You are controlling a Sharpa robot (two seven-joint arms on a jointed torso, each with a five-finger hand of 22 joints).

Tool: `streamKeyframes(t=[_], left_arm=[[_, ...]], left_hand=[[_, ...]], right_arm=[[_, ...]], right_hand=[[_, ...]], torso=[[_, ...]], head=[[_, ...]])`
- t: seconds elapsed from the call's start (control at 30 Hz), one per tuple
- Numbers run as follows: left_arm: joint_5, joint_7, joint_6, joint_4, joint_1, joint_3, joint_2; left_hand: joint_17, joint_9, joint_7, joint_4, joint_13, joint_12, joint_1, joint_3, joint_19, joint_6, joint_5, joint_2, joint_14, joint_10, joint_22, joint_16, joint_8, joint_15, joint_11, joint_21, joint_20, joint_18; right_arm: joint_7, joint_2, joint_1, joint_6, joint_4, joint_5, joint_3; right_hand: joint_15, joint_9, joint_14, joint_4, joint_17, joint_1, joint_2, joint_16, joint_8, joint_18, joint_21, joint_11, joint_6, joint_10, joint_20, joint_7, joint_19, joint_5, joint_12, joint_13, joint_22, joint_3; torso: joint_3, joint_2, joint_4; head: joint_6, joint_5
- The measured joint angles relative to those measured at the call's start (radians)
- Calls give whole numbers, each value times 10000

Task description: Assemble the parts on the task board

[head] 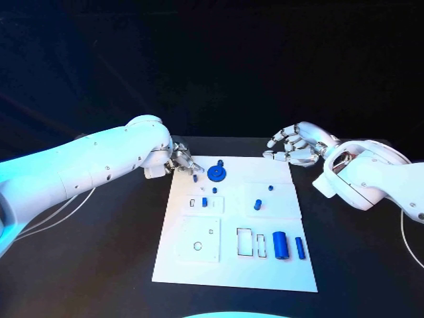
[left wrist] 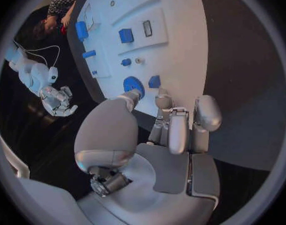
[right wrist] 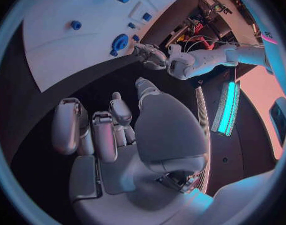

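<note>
White task board (head: 233, 265) lies in the middle of the black surface (head: 97, 265), long side running from near edge to far edge.

Left hand (head: 181, 161) sits at the board's far left corner, fingertips over the board edge, just beside a small blue piece (head: 195, 177) and the round blue disc (head: 218, 174). From the left wrist view, its fingers (left wrist: 180, 130) are curled in side by side with the thumb apart; nothing is held.

Right hand (head: 293, 146) hovers off the board's far right corner, above the bare surface, fingers loosely spread and empty.

Parts on board: disc near the far edge; small blue peg (head: 205, 201) and another (head: 257, 204) at mid-board; large blue cylinder (head: 280, 245) and a thinner blue rod (head: 300, 248) side by side near the near right corner.
</note>
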Motion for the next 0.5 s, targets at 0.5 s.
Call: streamKeyframes(t=[0.5], left_arm=[[2, -6, 293, -116, -35, -57, 24]], left_hand=[[0, -9, -36, 0, -3, 0, 39, 0, -1, 35, 0, 39, 0, 0, -1, 0, 0, 0, 0, 0, -1, 0]], right_arm=[[5, -2, 0, 8, -9, 5, -3]], right_hand=[[0, 1, 0, 0, -2, 0, 0, 0, 0, 0, 0, 0, 1, 0, 0, 0, 0, 39, 0, 0, -2, 0]], torso=[[5, -9, -10]], head=[[27, 7]])
